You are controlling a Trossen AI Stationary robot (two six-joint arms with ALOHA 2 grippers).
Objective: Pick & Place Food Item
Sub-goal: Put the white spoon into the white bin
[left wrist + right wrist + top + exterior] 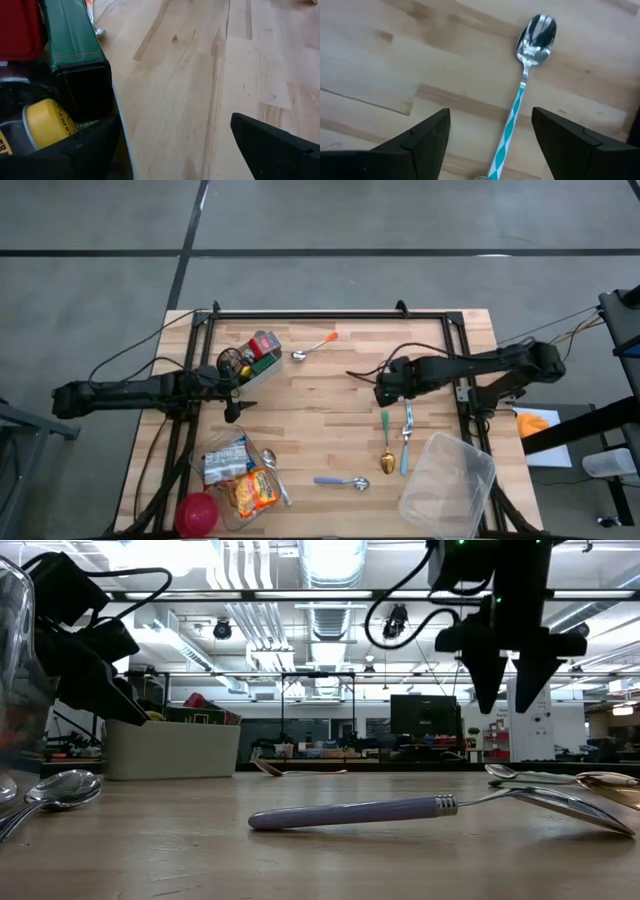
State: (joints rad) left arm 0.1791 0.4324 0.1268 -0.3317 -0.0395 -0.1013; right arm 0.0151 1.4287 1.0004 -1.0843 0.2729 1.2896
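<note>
A white bin [258, 362] at the far left holds a green box [75, 45], a yellow-lidded can [46, 125] and a red packet [17, 27]. My left gripper [238, 387] stands open beside the bin's near end, low over the wood [175, 162]. More food packets [245, 480] lie in a clear container at the near left. My right gripper [384, 391] hangs open above the table's middle right, pointing down [508, 700]. Below it a teal-and-white spoon [522, 85] lies flat on the table, between the fingers in the wrist view [490, 145] but well under them.
Loose spoons lie about: orange-handled [314, 347] at the far middle, purple-handled [343, 481] near the front, green-handled with gold bowl [386, 446]. An empty clear container [449, 486] sits at the near right. A red round thing [197, 513] rests at the near left corner.
</note>
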